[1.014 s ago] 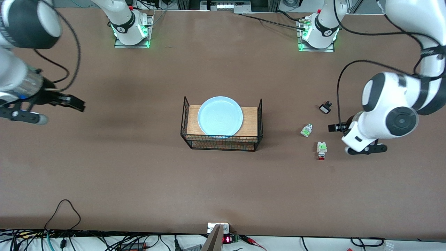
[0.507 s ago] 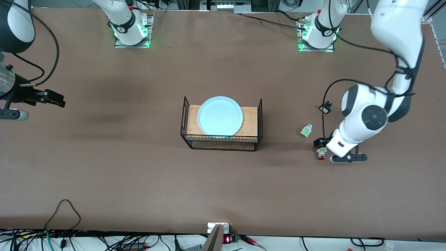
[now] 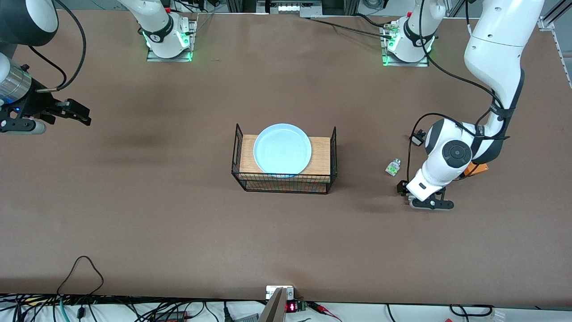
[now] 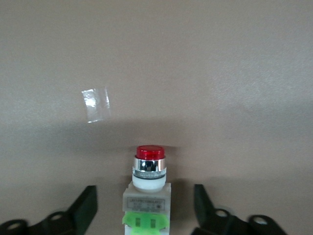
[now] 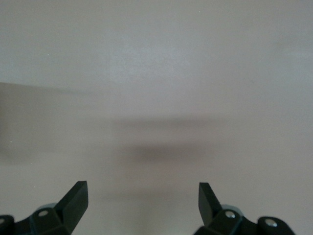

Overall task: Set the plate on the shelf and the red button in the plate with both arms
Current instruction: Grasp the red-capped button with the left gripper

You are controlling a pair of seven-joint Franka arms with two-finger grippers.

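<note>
Risk no. 1 sits at the left gripper (image 4: 145, 210), which you have low over the red button (image 4: 147, 193) w/ fingers (image 4: 83, 208) wide, one each side of the white body and not touching it. The button lies on the bench (image 3: 178, 223) toward the left arm's end from the wire rack (image 3: 284, 161), nearer the front camera than the white-green piece (image 3: 393, 167); in the front view the left wrist hides it. It's small and lying on its side, so if you close off-centre, one finger prob. lands first and shoves or spins it instead of pinching; grabbing the round chrome collar rather than the flat body could let it squirt out. Come down too hard and the tips may scrape the bench. The plate (image 3: 282, 149) rests on top of the rack. The right gripper (image 3: 71, 112) waits over bare bench well toward the right arm's end from the rack, fingers wide, holding nothing.
</note>
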